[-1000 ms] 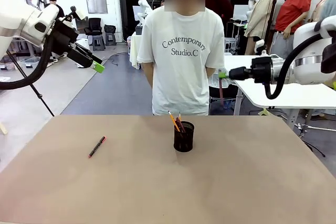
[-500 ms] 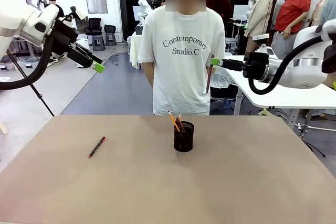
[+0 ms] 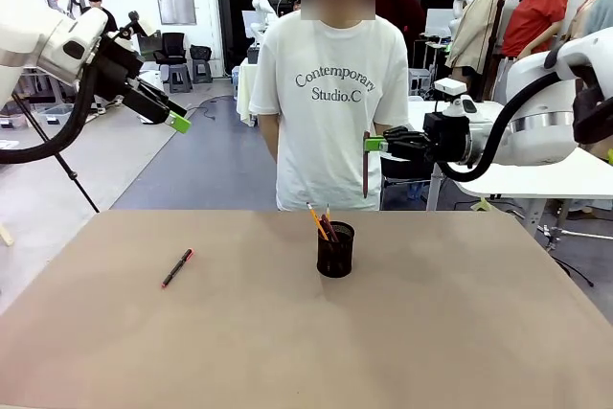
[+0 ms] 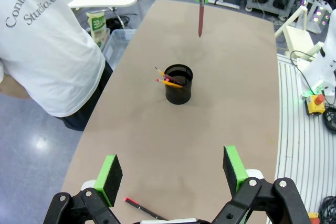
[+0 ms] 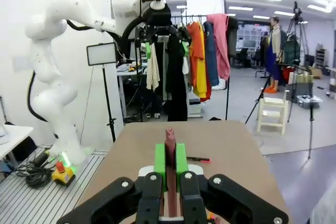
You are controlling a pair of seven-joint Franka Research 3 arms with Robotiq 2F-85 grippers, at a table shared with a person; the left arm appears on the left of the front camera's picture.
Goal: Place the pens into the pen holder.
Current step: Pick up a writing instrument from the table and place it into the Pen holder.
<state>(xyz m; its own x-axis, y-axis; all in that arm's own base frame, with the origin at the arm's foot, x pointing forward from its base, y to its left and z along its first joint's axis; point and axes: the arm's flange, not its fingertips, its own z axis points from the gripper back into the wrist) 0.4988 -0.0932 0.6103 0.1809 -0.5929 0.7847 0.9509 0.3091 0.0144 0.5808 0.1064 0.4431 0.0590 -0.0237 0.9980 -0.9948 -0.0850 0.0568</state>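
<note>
Front view: I'd swung right claw point(image 3: 372, 145), gripping reddish-brown pencil point(image 3: 365, 179), from 3 o'clock nearer pen holder point(image 3: 335, 254); left claw point(image 3: 177, 122) wide.

Pen point(image 3: 176, 268) left of pen holder point(image 3: 335, 250)

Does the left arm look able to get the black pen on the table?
Probably yes: the black pen lies alone on bare table, and the left arm's fingers hang open above that side, nothing between.

We log a black mesh pen holder point(image 3: 335, 249), yellow-orange pencil point(image 3: 316, 219), reddish-brown pencil point(image 3: 365, 174), black red-ended pen point(image 3: 176, 268), tan table point(image 3: 287, 342).
</note>
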